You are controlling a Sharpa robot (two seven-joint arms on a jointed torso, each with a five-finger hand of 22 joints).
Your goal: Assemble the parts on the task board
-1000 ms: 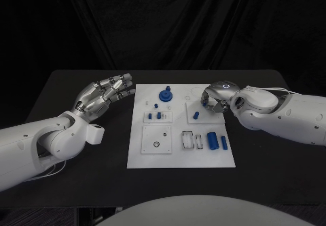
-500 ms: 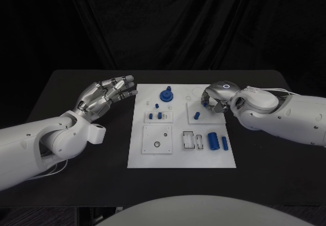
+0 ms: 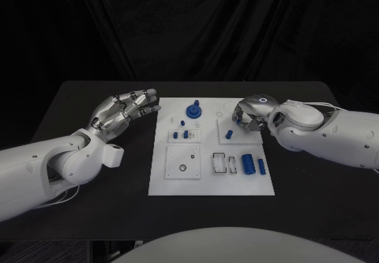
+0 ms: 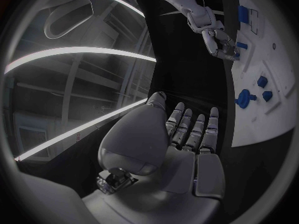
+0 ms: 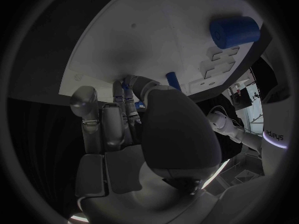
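One white task board [image 3: 237,183] lay mid-counter [image 3: 79,208], two blue cylinders [image 3: 247,163] nearest, left robot hand [image 3: 122,111] hovered beside it, fingers spread and empty, right robot hand [image 3: 246,115] curled over the far corner, grasp hidden.

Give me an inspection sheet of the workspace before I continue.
Surface: black table, bare around the board.
Job's things: white task board at centre; blue parts on it, a round knobbed part at the far edge, a thick cylinder on the right side.
Clutter: nothing seen.
Hands: left hand open, fingers spread, beside the board's left edge; right hand over the board's far right corner, fingers curled; whether it holds a part cannot be told.
Cables: thin white lines along the right arm.
Surroundings: dark curtain behind.
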